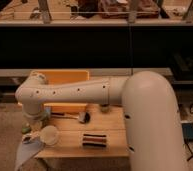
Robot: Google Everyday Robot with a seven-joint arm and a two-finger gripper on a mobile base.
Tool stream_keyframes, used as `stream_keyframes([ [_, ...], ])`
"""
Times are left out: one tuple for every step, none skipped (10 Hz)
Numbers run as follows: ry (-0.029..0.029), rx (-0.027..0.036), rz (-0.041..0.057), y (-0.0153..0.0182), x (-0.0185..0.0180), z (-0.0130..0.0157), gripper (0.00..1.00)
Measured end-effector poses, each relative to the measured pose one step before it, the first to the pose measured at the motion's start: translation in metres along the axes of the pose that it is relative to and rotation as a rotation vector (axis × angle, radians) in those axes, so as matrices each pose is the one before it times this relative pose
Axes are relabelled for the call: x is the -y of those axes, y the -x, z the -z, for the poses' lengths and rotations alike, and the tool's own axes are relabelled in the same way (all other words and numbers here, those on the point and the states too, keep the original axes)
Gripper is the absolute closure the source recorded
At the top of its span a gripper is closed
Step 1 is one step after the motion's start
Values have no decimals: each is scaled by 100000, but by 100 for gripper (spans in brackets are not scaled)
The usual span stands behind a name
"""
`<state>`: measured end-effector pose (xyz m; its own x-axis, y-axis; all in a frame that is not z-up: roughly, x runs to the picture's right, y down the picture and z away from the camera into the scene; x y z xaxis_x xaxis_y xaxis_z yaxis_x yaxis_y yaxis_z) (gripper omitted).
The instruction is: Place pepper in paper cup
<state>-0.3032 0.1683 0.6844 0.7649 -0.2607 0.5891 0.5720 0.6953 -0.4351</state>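
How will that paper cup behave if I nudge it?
Probably light: the paper cup is small and looks empty, so it would likely slide or tip. It stands near the table edge, beside the end effector, so a push might knock it off.

No text, label or number is readable anywhere. The tool [34,124] sits at the table's [72,144] left end, beside the paper cup [49,135].
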Motion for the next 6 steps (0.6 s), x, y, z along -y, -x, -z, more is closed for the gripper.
stream_keyframes([
  [973,-1017,-93,107,-603,54,77],
  [471,-1004,-628,-287,-811,266,77],
  [42,-1195,-1272,-898,-1119,427,77],
  [-329,-798,-916,-851,-1096,450,77],
  [-398,-401,-814,-644,-810,319,77],
  [47,11,-25,-202,-773,-69,77],
])
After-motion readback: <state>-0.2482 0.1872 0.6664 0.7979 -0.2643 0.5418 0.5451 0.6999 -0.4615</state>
